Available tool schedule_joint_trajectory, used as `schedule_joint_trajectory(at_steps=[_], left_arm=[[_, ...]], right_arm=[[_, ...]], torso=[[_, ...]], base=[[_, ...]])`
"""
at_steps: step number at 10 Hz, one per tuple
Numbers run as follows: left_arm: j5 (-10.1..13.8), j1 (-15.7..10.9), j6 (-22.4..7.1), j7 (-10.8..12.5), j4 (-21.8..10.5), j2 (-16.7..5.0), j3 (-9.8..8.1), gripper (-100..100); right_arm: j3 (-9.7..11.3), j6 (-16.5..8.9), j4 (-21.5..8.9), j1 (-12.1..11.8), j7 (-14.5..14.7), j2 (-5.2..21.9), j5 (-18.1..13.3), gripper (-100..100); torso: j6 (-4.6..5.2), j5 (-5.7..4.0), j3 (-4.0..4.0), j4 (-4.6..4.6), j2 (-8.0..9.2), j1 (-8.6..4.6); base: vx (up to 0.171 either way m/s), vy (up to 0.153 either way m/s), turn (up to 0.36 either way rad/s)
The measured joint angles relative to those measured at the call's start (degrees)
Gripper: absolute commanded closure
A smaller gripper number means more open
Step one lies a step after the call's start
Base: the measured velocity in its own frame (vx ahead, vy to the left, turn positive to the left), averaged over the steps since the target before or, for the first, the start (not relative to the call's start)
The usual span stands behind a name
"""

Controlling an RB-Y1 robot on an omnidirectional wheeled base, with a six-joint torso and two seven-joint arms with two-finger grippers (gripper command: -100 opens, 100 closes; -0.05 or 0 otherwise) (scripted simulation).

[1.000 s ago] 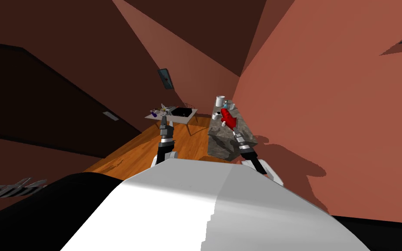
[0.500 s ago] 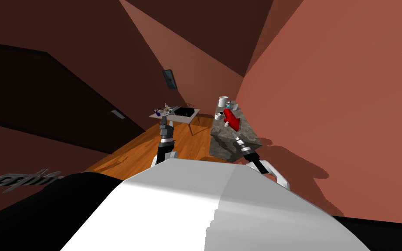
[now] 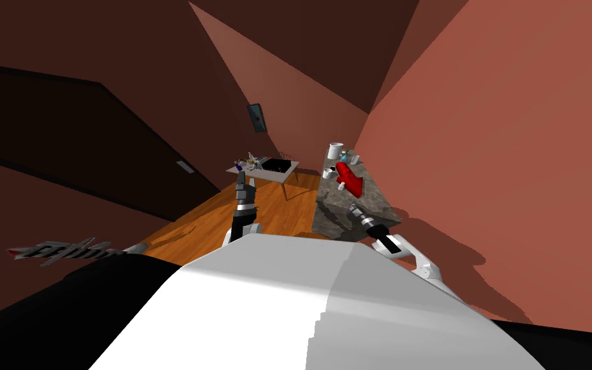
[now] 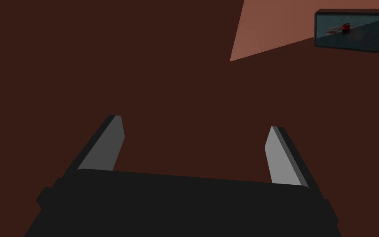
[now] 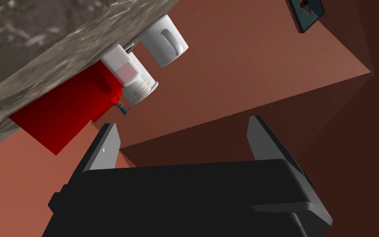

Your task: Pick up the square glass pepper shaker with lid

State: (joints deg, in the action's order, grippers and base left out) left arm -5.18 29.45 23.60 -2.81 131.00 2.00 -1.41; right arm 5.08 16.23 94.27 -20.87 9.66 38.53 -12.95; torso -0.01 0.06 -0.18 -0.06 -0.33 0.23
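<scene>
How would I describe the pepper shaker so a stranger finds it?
Look at the stone counter by the right wall. Next to its big red block stands the shaker, with a white mug and a round jar close by. It alone is small and square, part white, part see-through.

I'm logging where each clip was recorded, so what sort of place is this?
Probably a home kitchen or dining corner: a stone-topped counter carries a white mug and a lidded shaker, and a cluttered small table stands on wooden floor.
</scene>
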Motion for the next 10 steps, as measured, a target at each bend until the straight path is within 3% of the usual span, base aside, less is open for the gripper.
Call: schedule_joint_trajectory(at_steps=[2, 5, 10], left_arm=[[0.0, 0.0, 0.0, 0.0, 0.0, 0.0, 0.0, 0], [0.0, 0.0, 0.0, 0.0, 0.0, 0.0, 0.0, 0], [0.0, 0.0, 0.0, 0.0, 0.0, 0.0, -0.01, 0]], right_arm=[[0.83, -0.53, -5.27, 2.36, 2.24, 2.62, -2.58, -100], [1.23, -3.17, -6.19, 2.76, 3.63, 7.07, -4.62, -100], [2.61, -5.66, -11.8, 6.06, 6.58, 12.36, -8.28, -100]], torso=[[0.0, 0.0, -0.06, -0.03, -0.09, 0.05], [0.01, -0.01, 0.01, 0.0, 0.01, -0.05], [0.03, -0.01, -0.02, -0.02, -0.02, -0.01]], base=[[0.082, 0.071, 0.07], [0.076, 0.048, 0.062], [0.089, 0.056, 0.061]])
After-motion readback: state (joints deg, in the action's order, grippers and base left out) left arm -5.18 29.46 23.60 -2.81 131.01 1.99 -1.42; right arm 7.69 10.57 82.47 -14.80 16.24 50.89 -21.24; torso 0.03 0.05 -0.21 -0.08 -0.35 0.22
